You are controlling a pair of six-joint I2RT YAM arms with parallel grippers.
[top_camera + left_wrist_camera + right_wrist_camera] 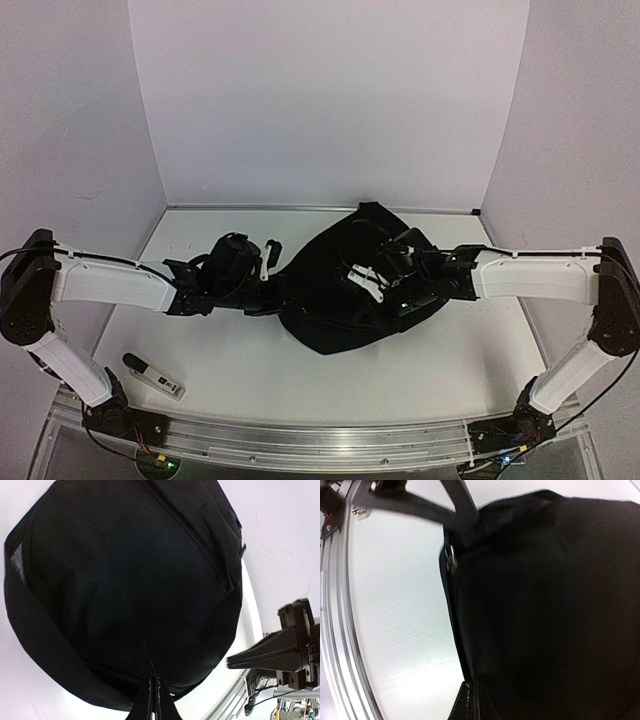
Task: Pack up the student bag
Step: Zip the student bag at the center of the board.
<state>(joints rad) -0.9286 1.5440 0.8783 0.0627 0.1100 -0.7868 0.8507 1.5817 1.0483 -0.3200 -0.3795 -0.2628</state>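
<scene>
- One black student bag (330,310).
- Two robot arms: left arm (110,282), right arm (530,276).
- One small black-and-white object (153,376).
- One white table (260,370).

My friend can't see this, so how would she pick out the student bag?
Start at the white table. In its middle lies the student bag, a big soft black heap of fabric. The only other loose thing, a small black-and-white stick at the near left edge, is far smaller.

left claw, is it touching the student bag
Touching. The left wrist view shows the left claw shut, its tips pinching the student bag at its near edge.
</scene>
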